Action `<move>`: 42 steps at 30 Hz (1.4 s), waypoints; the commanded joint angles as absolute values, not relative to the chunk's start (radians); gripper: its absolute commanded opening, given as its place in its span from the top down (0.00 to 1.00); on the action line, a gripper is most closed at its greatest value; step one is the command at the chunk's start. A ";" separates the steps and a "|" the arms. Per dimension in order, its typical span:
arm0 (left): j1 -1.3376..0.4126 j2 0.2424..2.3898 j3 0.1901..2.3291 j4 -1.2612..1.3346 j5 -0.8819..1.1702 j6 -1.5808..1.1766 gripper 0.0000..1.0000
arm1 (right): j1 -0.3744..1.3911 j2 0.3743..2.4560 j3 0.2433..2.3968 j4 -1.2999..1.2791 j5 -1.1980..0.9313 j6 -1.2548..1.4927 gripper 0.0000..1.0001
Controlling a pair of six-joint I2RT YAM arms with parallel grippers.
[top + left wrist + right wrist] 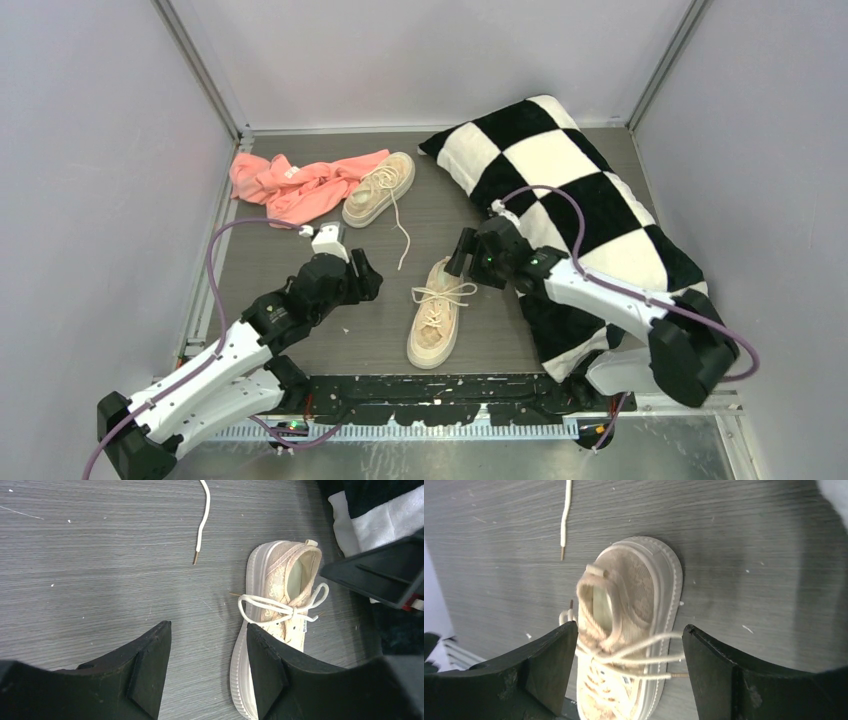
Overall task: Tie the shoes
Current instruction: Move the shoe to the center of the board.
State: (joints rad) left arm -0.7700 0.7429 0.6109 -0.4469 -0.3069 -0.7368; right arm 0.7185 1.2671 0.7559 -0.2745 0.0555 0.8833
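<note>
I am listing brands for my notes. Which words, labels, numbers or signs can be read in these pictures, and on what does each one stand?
Nothing is legible.
Near shoe, small white tag beside the laces: dark print, too small to read.
Far shoe, pink cloth, checkered pillow: no text visible.

Shoes (436,318) showing beige patterned canvas over pale soles, laces (403,228) trailing cream, cloth (290,185) lying coral pink, pillow (570,190) displaying black-and-white checks, table (370,332) showing grey wood grain, cables (214,268) looping purple.
</note>
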 commanded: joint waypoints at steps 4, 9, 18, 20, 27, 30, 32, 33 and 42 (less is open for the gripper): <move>-0.765 0.718 0.607 -0.454 -0.343 -0.754 0.42 | 0.759 1.499 0.871 -0.306 0.106 0.810 0.28; -0.762 0.774 0.657 -0.516 -0.335 -0.766 0.43 | 0.762 1.508 0.882 -0.281 0.074 0.833 0.80; -0.737 0.841 0.853 -0.710 -0.396 -0.773 0.44 | 0.695 1.582 1.122 -0.361 0.098 0.697 0.99; -0.725 0.843 0.873 -0.755 -0.414 -0.774 0.44 | 0.646 1.640 1.227 -0.396 0.077 0.633 0.99; -0.706 0.764 0.837 -0.815 -0.555 -0.799 0.44 | 0.558 2.027 1.748 -0.620 0.056 0.333 1.00; -0.692 0.750 0.858 -0.852 -0.558 -0.801 0.44 | 0.545 2.146 1.924 -0.631 0.095 0.216 0.99; -0.688 0.746 0.860 -0.859 -0.558 -0.800 0.44 | 0.540 2.220 2.023 -0.643 0.129 0.165 0.99; -0.686 0.746 0.858 -0.854 -0.559 -0.800 0.45 | 0.535 2.258 2.083 -0.657 0.138 0.154 0.99; -0.480 0.903 0.880 -0.677 -0.335 -0.728 0.41 | 0.529 2.193 2.020 -0.531 0.161 0.218 0.28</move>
